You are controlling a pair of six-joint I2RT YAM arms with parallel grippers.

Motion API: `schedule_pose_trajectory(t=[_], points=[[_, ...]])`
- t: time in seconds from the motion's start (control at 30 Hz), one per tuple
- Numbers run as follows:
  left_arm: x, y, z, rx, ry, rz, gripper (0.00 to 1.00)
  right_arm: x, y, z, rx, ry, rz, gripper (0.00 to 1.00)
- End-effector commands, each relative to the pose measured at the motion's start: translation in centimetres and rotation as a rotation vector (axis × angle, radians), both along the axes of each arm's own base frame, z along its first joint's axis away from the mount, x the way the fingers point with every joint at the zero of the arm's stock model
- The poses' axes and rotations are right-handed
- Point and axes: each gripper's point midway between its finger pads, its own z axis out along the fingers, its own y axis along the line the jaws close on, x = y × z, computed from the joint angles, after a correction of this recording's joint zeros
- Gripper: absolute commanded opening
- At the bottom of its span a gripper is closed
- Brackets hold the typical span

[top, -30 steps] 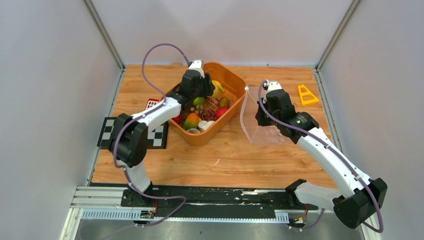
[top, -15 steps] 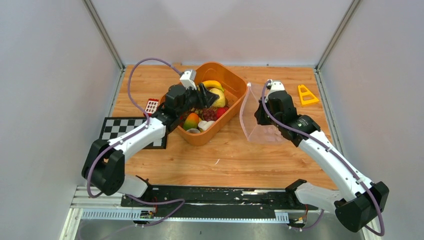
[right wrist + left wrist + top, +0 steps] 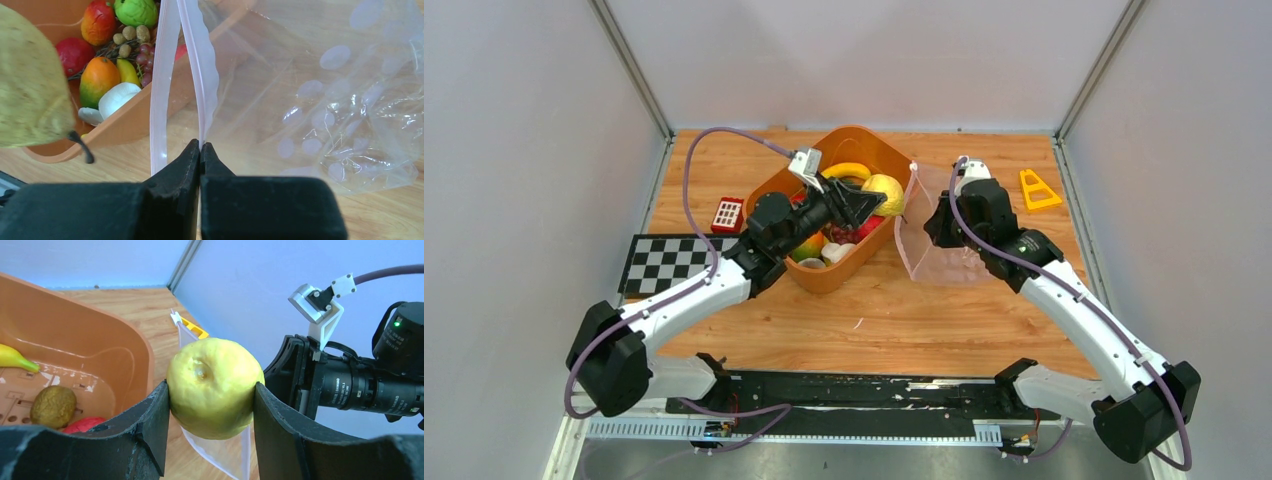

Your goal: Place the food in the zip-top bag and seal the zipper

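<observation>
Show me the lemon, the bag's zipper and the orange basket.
lemon [image 3: 215,390]: left wrist view, middle of its yellow skin.
zipper [image 3: 162,85]: right wrist view, the left strip, midway up.
orange basket [image 3: 827,272]: top external view, its near outer wall.

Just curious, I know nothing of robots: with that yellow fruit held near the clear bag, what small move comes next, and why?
Probably carry the yellow fruit further right, over the mouth of the zip-top bag. The left fingers grip it above the basket, short of the bag, while the right fingers pinch one lip, holding the mouth open.
</observation>
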Motion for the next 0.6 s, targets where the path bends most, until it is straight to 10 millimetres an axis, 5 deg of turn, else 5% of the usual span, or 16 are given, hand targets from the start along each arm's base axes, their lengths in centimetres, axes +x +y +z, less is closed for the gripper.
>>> schedule_pose_trajectory(t=[0.0, 0.57], points=[[-0.4, -1.6, 0.5, -0.026, -0.028, -0.012, 0.36, 0.3, 1.3, 1.7, 0.101, -0.035, 0.023, 0.00], [0.7, -5.5, -2.3, 0.233, -0.085, 0.083, 0.40, -1.4, 0.8, 5.7, 0.160, -0.106, 0.060, 0.00]])
